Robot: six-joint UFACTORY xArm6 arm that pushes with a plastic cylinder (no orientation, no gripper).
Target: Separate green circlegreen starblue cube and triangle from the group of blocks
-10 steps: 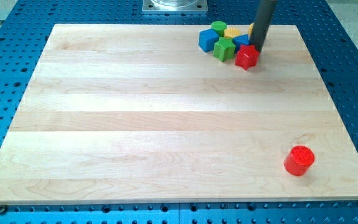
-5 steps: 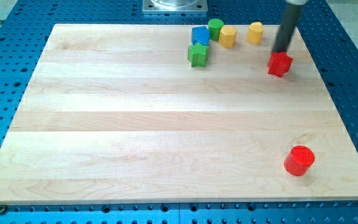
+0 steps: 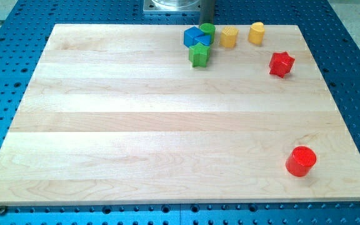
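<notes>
Camera view: green circle (image 3: 207,29), blue cube (image 3: 192,36), blue triangle (image 3: 203,40) and green star (image 3: 199,55) bunched near the board's (image 3: 136,125) top edge, a little right of centre. Circle hard against the top edge, touching the cube on its left; triangle tucked just below the circle and against the cube; star just below the triangle, close to it — touching or not, cannot tell. Tip (image 3: 207,22) at the top edge, right behind the circle, its very end hidden or nearly so by that block; rod only, no jaws to open or close, nothing held. Further right along the top edge, apart from the cluster: one yellow block (image 3: 229,37), then a second yellow block (image 3: 256,32), a gap between them. Red star (image 3: 281,64) lower and nearer the right edge, alone. Red cylinder (image 3: 301,161) well apart — near the bottom right corner.
</notes>
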